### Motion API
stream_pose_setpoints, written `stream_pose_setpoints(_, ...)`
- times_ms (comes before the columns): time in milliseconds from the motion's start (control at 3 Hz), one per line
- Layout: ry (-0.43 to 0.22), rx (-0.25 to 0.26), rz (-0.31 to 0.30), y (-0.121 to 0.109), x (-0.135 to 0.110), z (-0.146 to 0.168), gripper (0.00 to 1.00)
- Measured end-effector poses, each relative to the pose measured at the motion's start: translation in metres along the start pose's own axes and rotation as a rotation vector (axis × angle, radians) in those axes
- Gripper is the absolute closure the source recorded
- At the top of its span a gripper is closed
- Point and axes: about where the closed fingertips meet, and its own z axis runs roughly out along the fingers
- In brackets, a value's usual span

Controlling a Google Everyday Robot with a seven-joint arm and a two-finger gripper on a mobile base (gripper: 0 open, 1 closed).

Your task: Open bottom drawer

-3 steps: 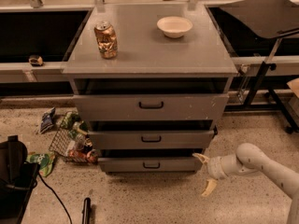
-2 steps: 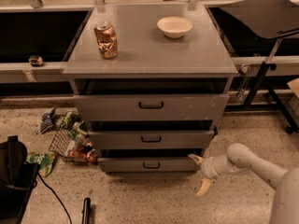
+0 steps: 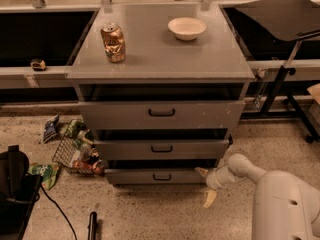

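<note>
The cream two-finger gripper (image 3: 205, 185) hangs spread and empty just right of the grey metal bottom drawer (image 3: 130, 176), lowest of three, so it should slide left onto the small black loop handle (image 3: 161, 176) before clamping

Short grey metal bottom drawer (image 3: 131, 177) with small black loop handle (image 3: 162, 176).
Lowest of three fronts, level, dark gap above it; the pale hand (image 3: 206, 185), fingers spread, sits just beside its right end.
</note>
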Motion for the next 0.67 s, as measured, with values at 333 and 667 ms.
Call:
stream_pose_setpoints(333,0.019,0.016,-0.031,-0.019,0.007,0.021,0.00)
stream_pose_setpoints(667,0.019,0.038,-0.063,-0.035,0.006,0.032,0.00)
